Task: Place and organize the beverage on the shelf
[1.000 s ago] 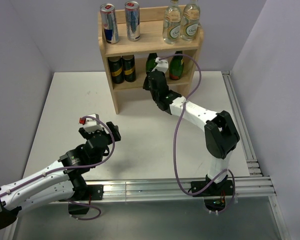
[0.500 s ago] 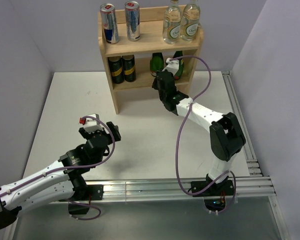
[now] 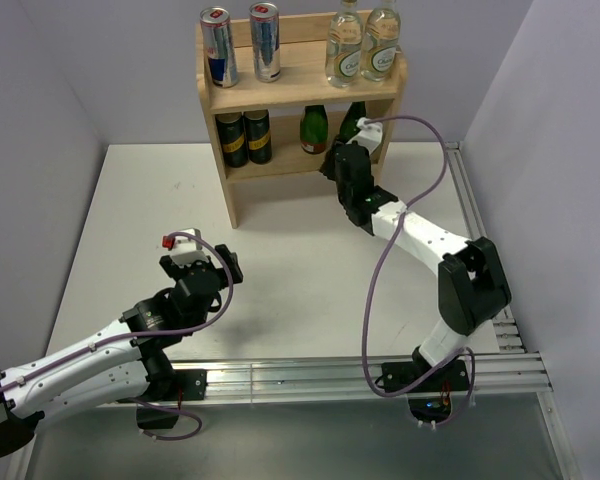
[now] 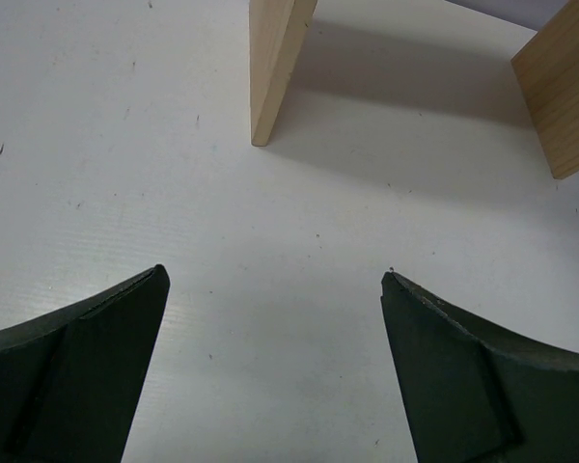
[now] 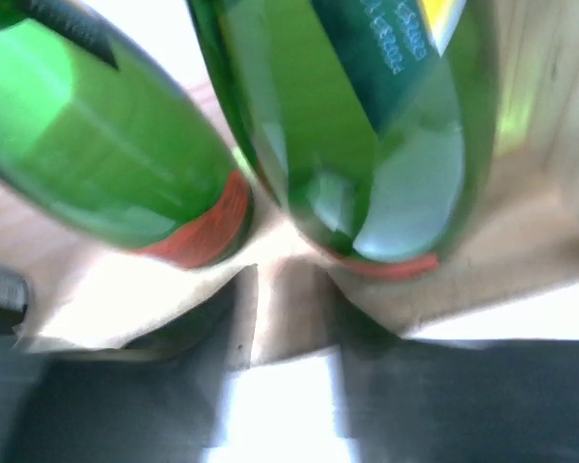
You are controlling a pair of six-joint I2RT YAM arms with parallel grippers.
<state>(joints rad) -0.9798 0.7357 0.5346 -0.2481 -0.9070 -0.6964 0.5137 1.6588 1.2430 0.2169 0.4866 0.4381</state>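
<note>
Left gripper spread wide and empty over the white table, well in front of the shelf. Right gripper at the right end of the shelf's lower tier, fingers slightly parted, nothing between them. Just beyond it, two dark green bottles upright, side by side, red band at base. Shelf top: two silver-blue cans left, two clear pale-label bottles right.

Overhead facing shelf, left wrist near table, right wrist against green bottles
</note>
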